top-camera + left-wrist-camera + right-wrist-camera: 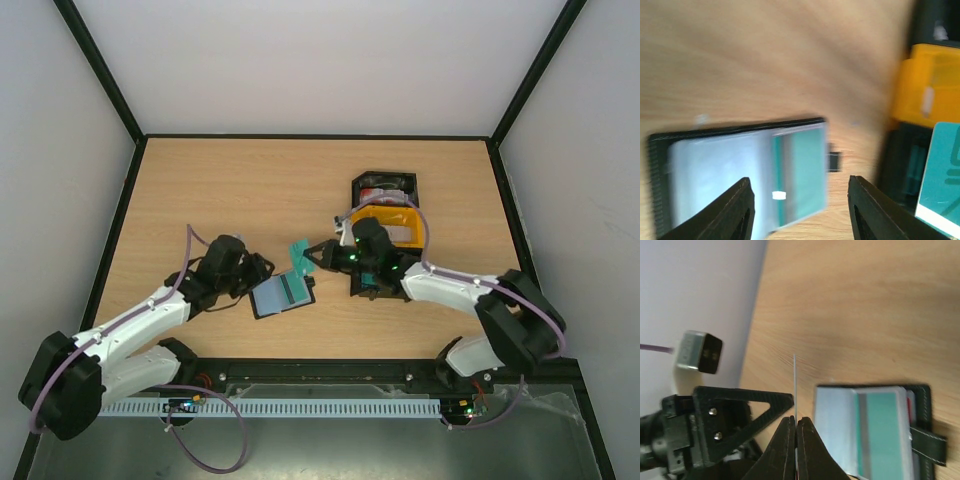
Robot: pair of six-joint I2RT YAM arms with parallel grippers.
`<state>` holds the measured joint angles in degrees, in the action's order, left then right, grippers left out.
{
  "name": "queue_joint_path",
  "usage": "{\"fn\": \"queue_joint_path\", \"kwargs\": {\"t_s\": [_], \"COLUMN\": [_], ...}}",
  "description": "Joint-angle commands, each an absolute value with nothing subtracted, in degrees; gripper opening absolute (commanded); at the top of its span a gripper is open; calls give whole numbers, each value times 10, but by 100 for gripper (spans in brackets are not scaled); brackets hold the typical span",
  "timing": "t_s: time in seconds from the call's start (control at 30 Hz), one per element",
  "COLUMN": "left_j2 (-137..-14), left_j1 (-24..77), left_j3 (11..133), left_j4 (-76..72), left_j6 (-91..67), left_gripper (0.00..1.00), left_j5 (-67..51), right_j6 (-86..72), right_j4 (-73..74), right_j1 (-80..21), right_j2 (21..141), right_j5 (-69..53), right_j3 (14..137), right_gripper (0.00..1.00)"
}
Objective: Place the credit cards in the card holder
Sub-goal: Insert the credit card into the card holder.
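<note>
Okay, at left: left gripper (pixel 799 181) with fingers spread wide, gripping nothing, hanging just above open card holder (pixel 740 175). Blurred left wrist view, so touching or apart impossible to tell. Holder lying flat on table (pixel 200 190), near front middle, with seated teal card (pixel 880 430) apparently in an inner slot. Next right: teal credit card (pixel 298 251) pinched edge-on between closed fingers of right gripper (pixel 795 422), tilted, raised just beside holder's far edge, not yet in any slot. Further right: yellow bin (pixel 400 215) and black bin (pixel 385 174), red-and-white cards apparently inside the black one. Risks, as judged: nothing pinning holder, so liable to slide or flap under card's push. Thin pinch, so liable to twist or slip on catching a slot lip. Possible jam against seated card. Both grippers crowded together, so some chance of a bump.
</note>
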<state>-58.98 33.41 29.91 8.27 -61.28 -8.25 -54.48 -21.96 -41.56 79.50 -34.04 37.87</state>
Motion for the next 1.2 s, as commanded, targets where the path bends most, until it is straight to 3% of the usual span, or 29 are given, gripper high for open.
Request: {"fn": "queue_joint_path", "kwargs": {"t_s": [0.0,0.27,0.37,1.17], "left_j2": [-573,-573,-573,-611], "left_j1": [333,333,333,334], "left_j3": [264,198,183,167], "left_j4": [152,126,113,94], "left_j6": [-618,-620,-620,-613], "left_gripper": [48,17,11,5], "left_j5": [-24,-34,-44,-67], "right_j6": [-486,-483,-487,-575], "right_j4": [-207,-281,-307,-422], "right_j1": [-466,-523,-534,-539], "right_j2": [851,939,966,1067], "right_j5": [-289,-244,-238,-265], "right_j3": [395,366,367,361], "right_gripper": [2,2,2,2]}}
